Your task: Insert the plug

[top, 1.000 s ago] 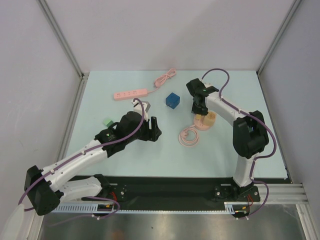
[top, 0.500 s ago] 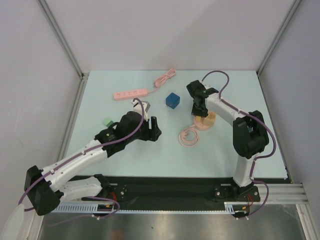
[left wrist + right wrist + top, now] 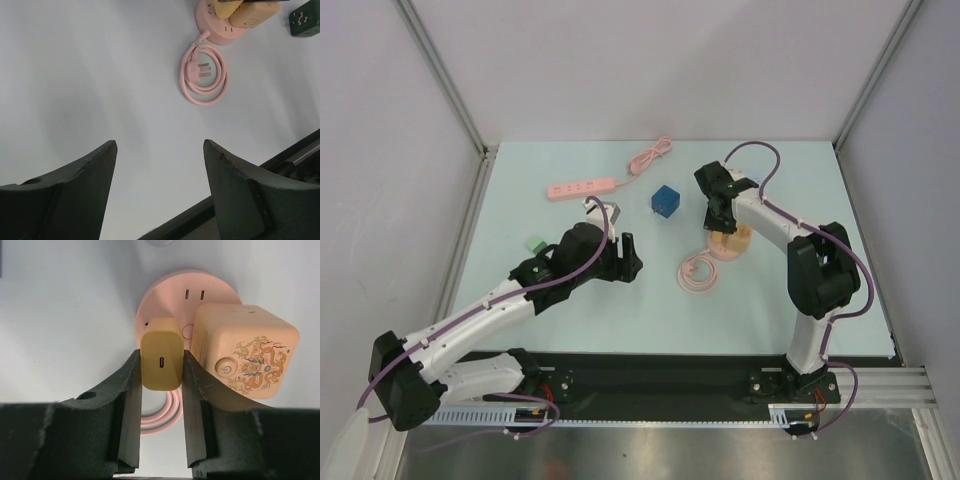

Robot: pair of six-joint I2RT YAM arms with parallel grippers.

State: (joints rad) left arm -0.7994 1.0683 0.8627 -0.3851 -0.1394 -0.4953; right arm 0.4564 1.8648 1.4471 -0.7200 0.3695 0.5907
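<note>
Reaching forward well above the pale table (image 3: 650,312), the left gripper (image 3: 160,150) hangs with jaws wide apart and nothing between them. A coiled pink cable (image 3: 204,75) lies ahead of its tips. The right arm bends down, right gripper (image 3: 161,371) clamped on the yellow charger plug (image 3: 161,352), directly over the round pink socket hub (image 3: 170,295). An orange cube adapter (image 3: 245,355) sits just beside one finger. Grey walls around. The plug's prongs are hidden, so seating is unclear.

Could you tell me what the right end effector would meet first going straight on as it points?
Probably the round pink socket hub: the right end effector, shut on a small yellow charger block, points at its top; the gap is unclear.
</note>
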